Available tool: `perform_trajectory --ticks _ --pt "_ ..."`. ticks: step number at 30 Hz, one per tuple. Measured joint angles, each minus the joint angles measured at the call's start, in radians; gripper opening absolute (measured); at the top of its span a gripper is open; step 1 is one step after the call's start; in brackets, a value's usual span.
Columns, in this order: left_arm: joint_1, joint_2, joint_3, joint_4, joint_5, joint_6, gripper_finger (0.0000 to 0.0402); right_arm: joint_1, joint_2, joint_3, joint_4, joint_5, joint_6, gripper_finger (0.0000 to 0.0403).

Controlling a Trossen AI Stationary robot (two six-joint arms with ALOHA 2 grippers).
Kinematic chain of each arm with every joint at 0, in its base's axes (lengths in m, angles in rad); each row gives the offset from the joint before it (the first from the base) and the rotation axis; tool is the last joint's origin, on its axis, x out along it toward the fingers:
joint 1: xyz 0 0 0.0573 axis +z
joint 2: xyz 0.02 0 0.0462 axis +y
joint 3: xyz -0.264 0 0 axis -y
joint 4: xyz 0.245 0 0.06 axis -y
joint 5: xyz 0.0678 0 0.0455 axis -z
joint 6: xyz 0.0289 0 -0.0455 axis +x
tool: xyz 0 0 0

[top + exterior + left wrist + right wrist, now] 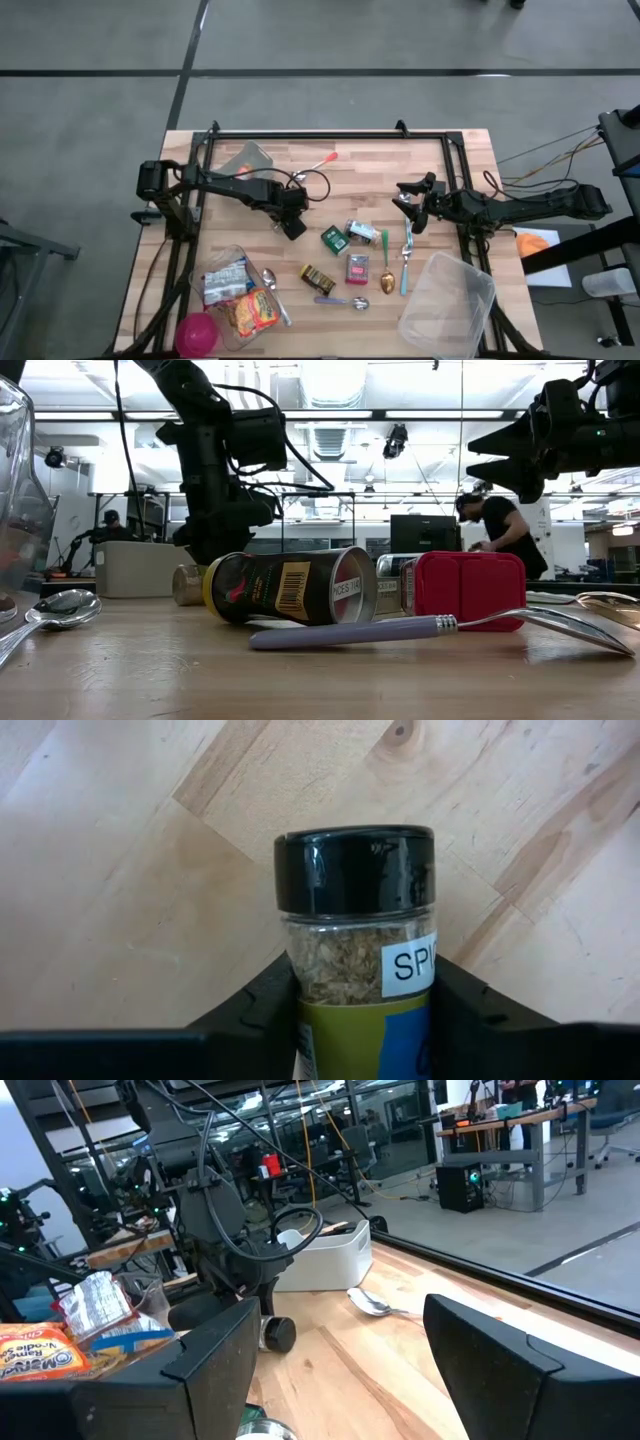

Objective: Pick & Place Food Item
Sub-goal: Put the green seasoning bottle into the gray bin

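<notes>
I am keeping the left gripper (365,1020) still low over a spice jar (360,935) lying on its side on the table (400,160), and its two fingers are flanking the glass body just below the black cap, touching or all but touching it; I judge the grasp as closing but not yet confirmed. I am taking the body rather than the cap because it offers the flatter bearing. Bare wood is lying just beyond the cap, so nothing is obstructing the lift. Farther out from these jaws, a green packet (334,238), a dark tin (317,279), a red box (357,269) and several spoons (387,276) are lying scattered. Well apart, the right gripper (408,203) is hovering with its fingers spread wide and empty.
</notes>
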Motion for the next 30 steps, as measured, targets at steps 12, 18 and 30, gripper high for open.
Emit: perform_trajectory --ticks 12,18,30 --pt "0.000 -0.013 0.000 0.000 0.006 0.000 0.0148 0.000 0.000 0.000 0.000 0.000 0.000 0.0276" --pt "0.000 -0.032 0.043 -0.062 0.008 -0.001 0.0148 0.000 0.000 0.000 0.000 0.000 0.000 0.0276" --pt "0.000 -0.037 0.249 -0.373 -0.080 -0.018 0.0148 0.000 0.000 0.000 0.000 0.000 0.000 0.0276"
